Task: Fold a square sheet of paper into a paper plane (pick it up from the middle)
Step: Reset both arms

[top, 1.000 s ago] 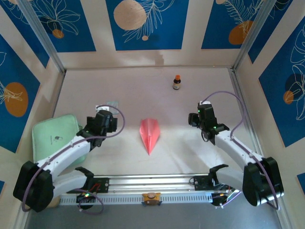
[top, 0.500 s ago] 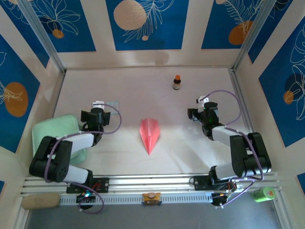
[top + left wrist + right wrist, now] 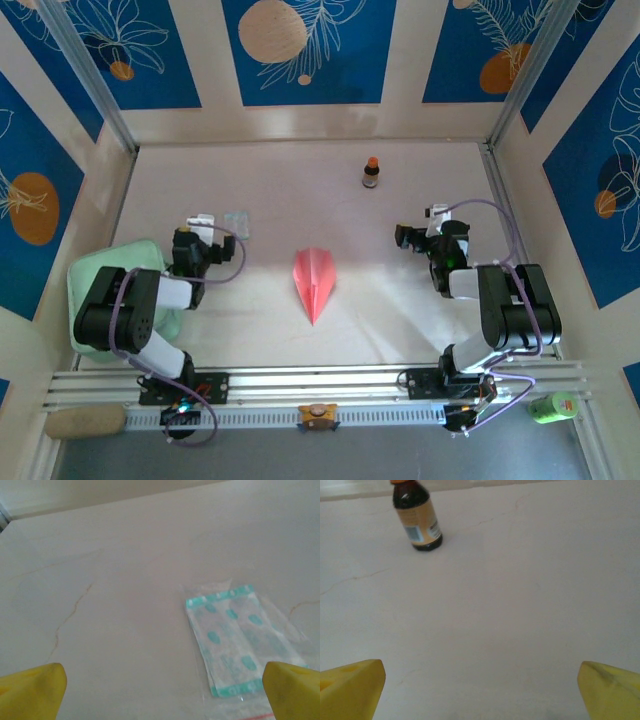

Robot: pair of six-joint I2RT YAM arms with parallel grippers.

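From above: paper plane (image 3: pixel 314 282) flat on the table (image 3: pixel 300 180), sharp tip toward the arm bases, centre crease up, touched by neither gripper; lies unchanged from a second ago. Well to the left of the plane, left gripper (image 3: pixel 204 226), pointing away from the bases; drawn back a little from the plane since a second ago, arm now leaning further forward. Well to the right of the plane, right gripper (image 3: pixel 420 228), likewise on an arm leaned further forward since then. Beyond the plane and to its left, a small translucent packet (image 3: pixel 236 220), just past the left gripper's tips and now plainer to see. Beyond the plane and to its right, a small dark bottle (image 3: pixel 371 173) with an orange cap, upright, unmoved. Far left of the plane, a pale green pad (image 3: pixel 100 280), partly under the left arm. From the left wrist: yellow fingertips (image 3: pixel 32 687) at the two lower corners, spread wide, holding nothing; bare table between, and the packet, teal-printed, flat just ahead, nearer the right-hand tip. From the right wrist: yellow fingertips (image 3: pixel 350 687) again far apart at the lower corners, gripping nothing, bare table between; bottle standing well ahead, toward the upper left.
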